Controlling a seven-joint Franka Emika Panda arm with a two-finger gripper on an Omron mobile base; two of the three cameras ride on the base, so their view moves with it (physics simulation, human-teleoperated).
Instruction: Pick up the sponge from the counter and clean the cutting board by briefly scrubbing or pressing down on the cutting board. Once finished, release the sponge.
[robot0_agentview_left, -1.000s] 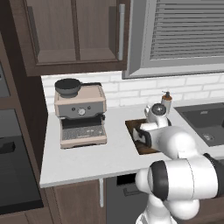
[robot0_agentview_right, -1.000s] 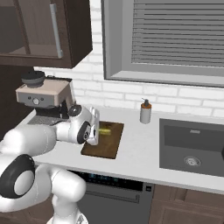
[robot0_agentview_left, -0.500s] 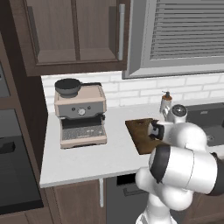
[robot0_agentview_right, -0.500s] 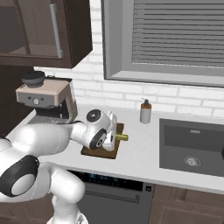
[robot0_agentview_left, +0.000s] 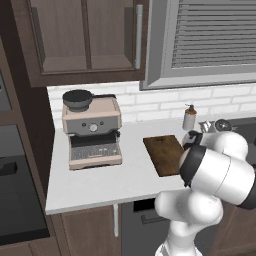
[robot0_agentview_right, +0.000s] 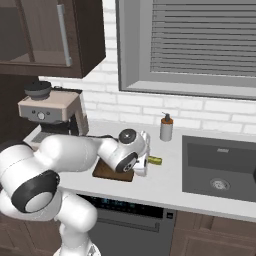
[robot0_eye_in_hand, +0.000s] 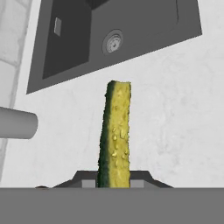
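Sponge (robot0_eye_in_hand: 115, 133), pitted yellow with a dark green edge, sits clamped in the tool (robot0_eye_in_hand: 113, 183).

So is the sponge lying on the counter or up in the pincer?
In the pincer: the sponge sticks out from between its tips.

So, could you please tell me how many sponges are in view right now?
1. The sponge sits in the pincer, held over the counter between cutting board and sink.

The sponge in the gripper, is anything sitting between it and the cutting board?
Nothing visible does. The sponge hangs over bare counter just right of the cutting board; the soap bottle stands farther back by the wall.
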